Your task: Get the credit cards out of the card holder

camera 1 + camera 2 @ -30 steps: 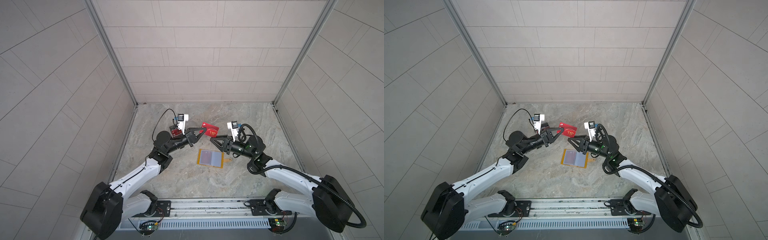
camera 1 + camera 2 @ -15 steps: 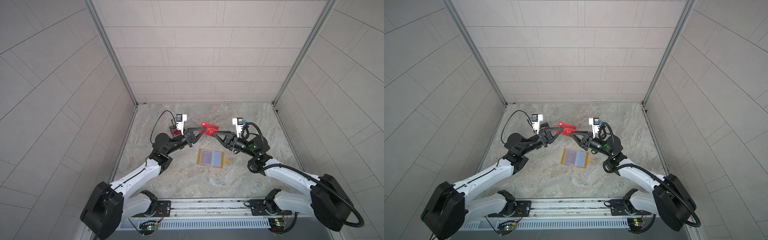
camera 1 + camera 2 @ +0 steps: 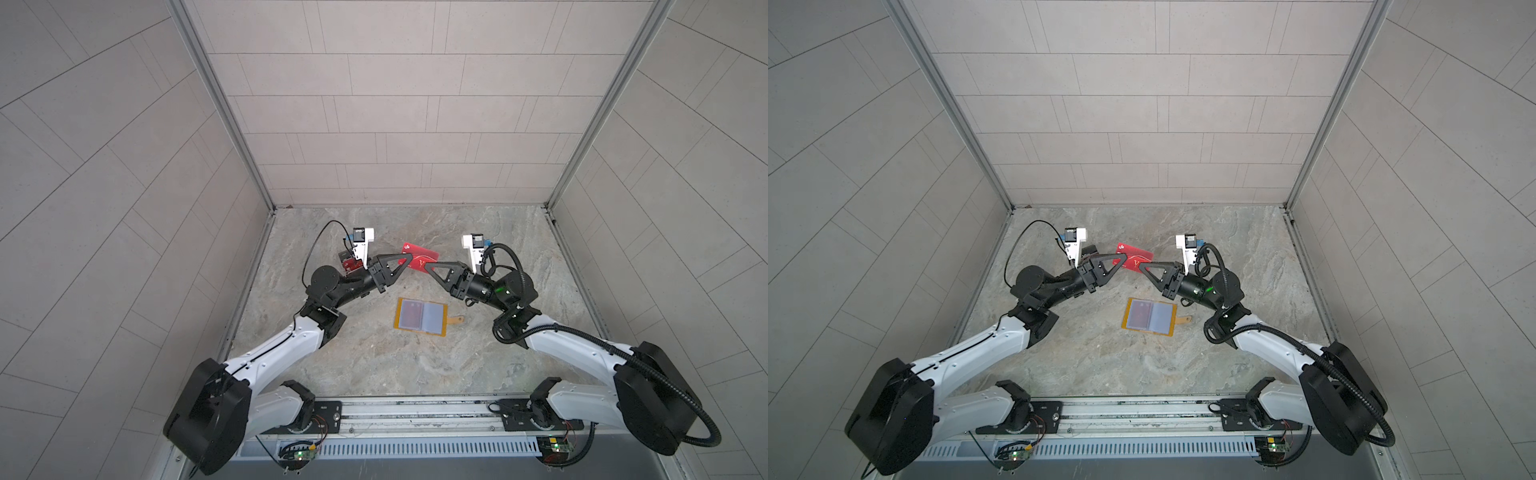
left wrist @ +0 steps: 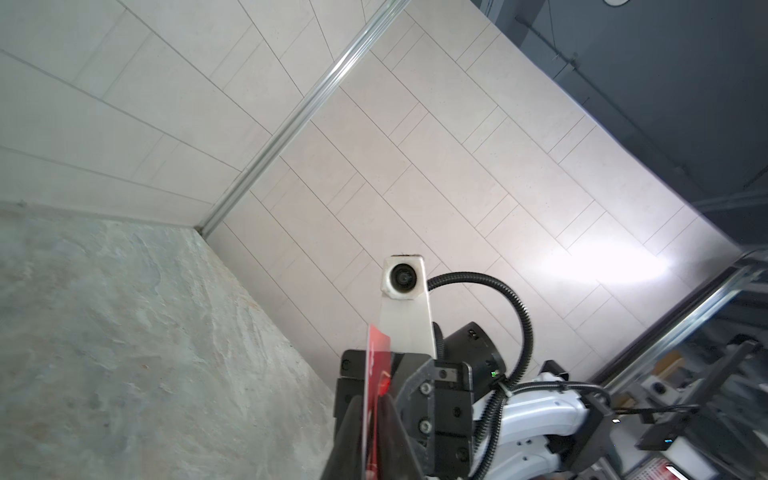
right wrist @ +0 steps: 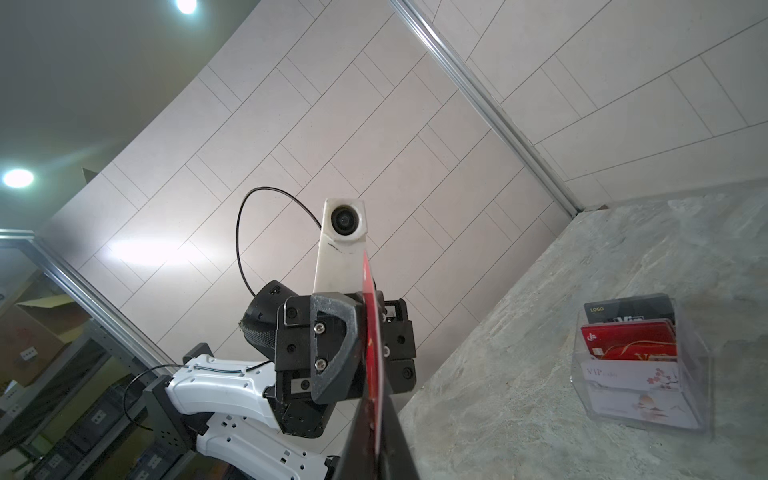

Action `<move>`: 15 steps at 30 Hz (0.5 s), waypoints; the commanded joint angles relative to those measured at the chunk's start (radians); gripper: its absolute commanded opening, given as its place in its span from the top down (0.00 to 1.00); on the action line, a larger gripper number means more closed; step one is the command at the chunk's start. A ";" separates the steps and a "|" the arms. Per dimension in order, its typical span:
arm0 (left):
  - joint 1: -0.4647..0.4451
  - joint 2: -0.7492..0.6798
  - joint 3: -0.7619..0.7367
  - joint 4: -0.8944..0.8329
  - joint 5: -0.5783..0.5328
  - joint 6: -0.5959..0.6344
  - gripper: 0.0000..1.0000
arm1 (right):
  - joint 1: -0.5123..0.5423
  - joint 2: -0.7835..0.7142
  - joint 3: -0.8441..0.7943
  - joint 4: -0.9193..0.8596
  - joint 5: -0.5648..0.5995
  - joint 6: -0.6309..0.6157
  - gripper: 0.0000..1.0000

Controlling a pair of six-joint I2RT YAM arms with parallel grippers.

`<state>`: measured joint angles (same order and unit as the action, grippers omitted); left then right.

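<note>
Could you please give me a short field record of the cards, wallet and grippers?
right gripper: shut on the held card
left gripper: at that card's other end, grip unclear
held card: red, in the air between the grippers
wallet: open, flat on the table
sleeved card: red, in the wallet's left page
box: clear, holding more cards

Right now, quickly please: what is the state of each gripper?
Left gripper: thin red plastic card between its fingers; whether gripped cannot be told.
Right gripper: closed on that card.
</note>
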<state>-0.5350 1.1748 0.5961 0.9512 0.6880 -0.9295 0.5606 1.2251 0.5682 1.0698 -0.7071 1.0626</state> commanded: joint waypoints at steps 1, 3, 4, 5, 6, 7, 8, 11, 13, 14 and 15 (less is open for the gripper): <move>0.000 -0.039 0.022 -0.109 0.012 0.102 0.69 | -0.005 -0.005 0.022 0.043 -0.021 0.019 0.99; 0.007 -0.071 0.039 -0.240 0.011 0.189 0.59 | -0.008 -0.007 0.020 0.025 -0.033 0.014 1.00; 0.014 -0.090 0.051 -0.317 0.015 0.238 0.55 | -0.008 -0.009 0.018 0.014 -0.042 0.011 1.00; 0.020 -0.109 0.066 -0.400 0.017 0.294 0.52 | -0.009 -0.010 0.017 0.004 -0.048 0.007 1.00; 0.025 -0.132 0.092 -0.513 0.019 0.361 0.50 | -0.008 -0.013 0.013 -0.010 -0.061 0.004 1.00; 0.026 -0.151 0.123 -0.627 0.025 0.433 0.47 | -0.009 -0.017 0.012 -0.026 -0.076 0.000 1.00; 0.055 -0.165 0.151 -0.728 0.033 0.491 0.45 | -0.008 -0.021 0.009 -0.046 -0.091 -0.008 1.00; 0.080 -0.190 0.273 -1.075 0.050 0.701 0.43 | -0.009 -0.052 0.012 -0.207 -0.147 -0.104 1.00; 0.081 -0.183 0.360 -1.303 0.024 0.843 0.46 | -0.007 -0.094 0.023 -0.397 -0.143 -0.213 1.00; 0.082 -0.180 0.394 -1.390 0.015 0.901 0.47 | -0.005 -0.116 0.036 -0.501 -0.144 -0.276 1.00; 0.079 -0.179 0.414 -1.445 0.007 0.940 0.47 | -0.001 -0.133 0.045 -0.581 -0.149 -0.326 1.00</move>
<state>-0.4557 1.0035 0.9493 -0.1093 0.7036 -0.2562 0.5545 1.1561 0.5739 0.7563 -0.8143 0.9146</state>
